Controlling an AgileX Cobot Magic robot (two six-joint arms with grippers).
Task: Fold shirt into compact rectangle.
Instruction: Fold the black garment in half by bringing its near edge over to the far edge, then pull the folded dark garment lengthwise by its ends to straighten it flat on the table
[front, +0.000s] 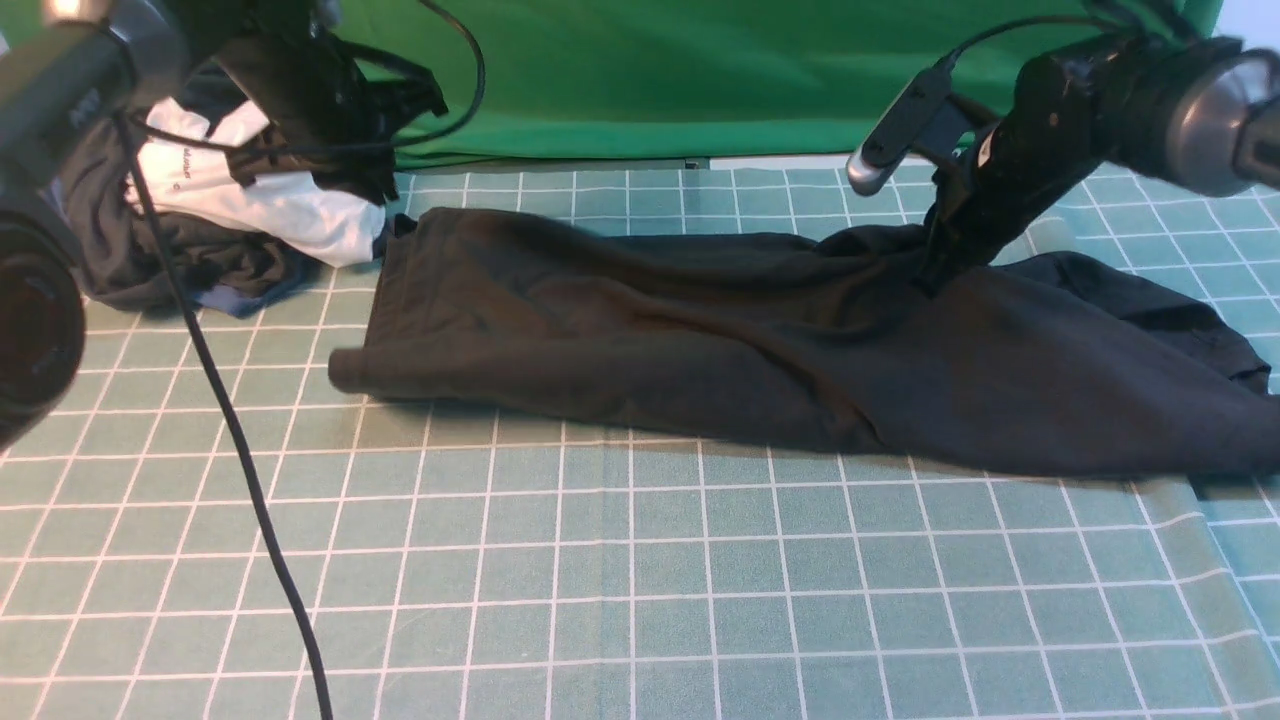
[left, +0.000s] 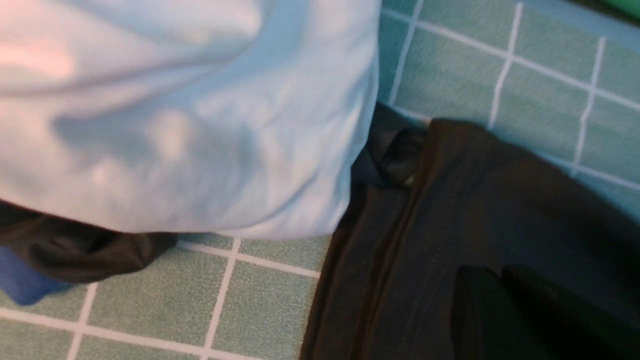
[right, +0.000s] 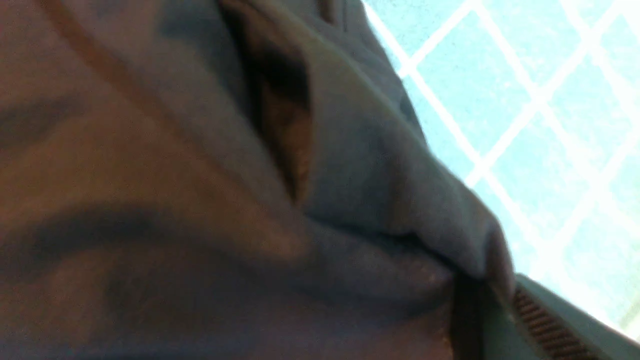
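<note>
Right tool (front: 935, 265) clamps a raised ridge of the shirt (front: 650, 320), likely for folding; left tool (left: 492, 290), jaws together, hovers over its corner.

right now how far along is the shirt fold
Done: the shirt looks folded lengthwise into a long band on the mat. In hand: the right gripper pinches its far edge, tenting it; the left gripper is shut by the far left corner. Left: folding the ends in to a rectangle.
</note>
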